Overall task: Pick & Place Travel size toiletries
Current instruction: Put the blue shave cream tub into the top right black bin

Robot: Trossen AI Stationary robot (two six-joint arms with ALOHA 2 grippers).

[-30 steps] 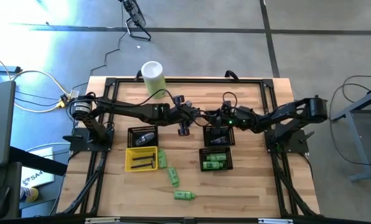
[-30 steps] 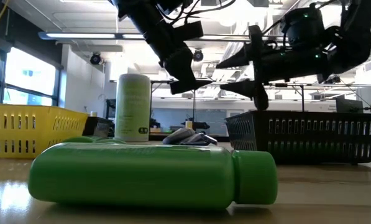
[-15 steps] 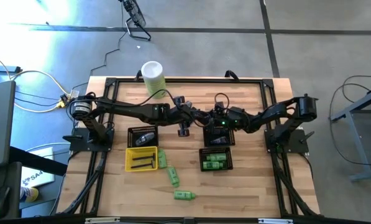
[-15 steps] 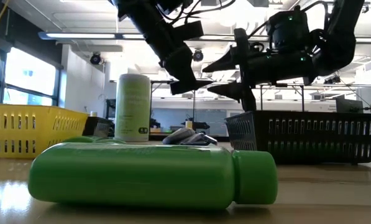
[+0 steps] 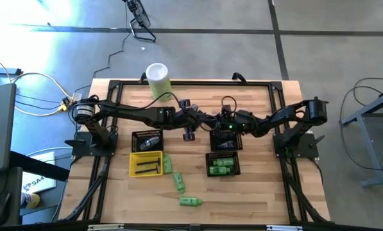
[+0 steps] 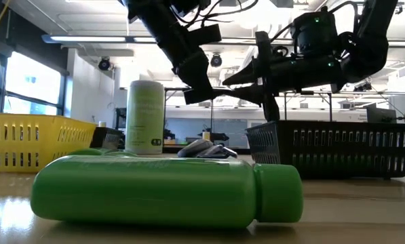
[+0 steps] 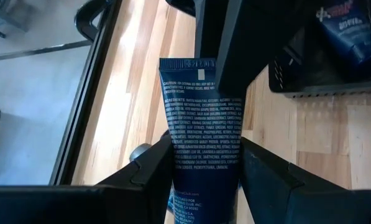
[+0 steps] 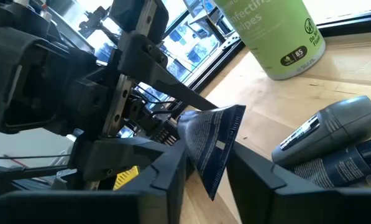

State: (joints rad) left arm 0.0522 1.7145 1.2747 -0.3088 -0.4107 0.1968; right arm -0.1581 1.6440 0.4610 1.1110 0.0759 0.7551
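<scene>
A dark blue printed tube (image 7: 201, 124), one of the travel size toiletries, hangs in the air over the middle of the table between my two grippers. My left gripper (image 5: 195, 122) reaches in from the table's left and is shut on the tube's lower body. My right gripper (image 5: 212, 122) comes from the table's right and is closing on its flat crimped end. Green bottles (image 5: 179, 181) lie loose on the wood near the front. A grey bottle (image 8: 325, 134) and another blue tube (image 8: 340, 165) lie on the table below. My left gripper pinches the tube's body (image 7: 204, 168) between its two fingers (image 7: 154, 165), one on each side edge. The tube points out ahead along the fingers, toward the table's right, lifted clear. My right gripper has the tube's crimped end (image 8: 217, 134) between its two closing fingers (image 8: 173, 168). It comes level from the table's right, in line with the tube.
A yellow tray (image 5: 146, 163) and a black basket (image 5: 147, 141) stand front left; two black baskets (image 5: 225, 140), the nearer one (image 5: 222, 165) with green bottles, stand front right. A tall pale-green canister (image 5: 158, 80) stands at the far edge.
My right gripper has moved toward the table's left, up to the tube that my left gripper holds out, and its fingers are closing on the tube's crimped end. The tube stays where it was.
</scene>
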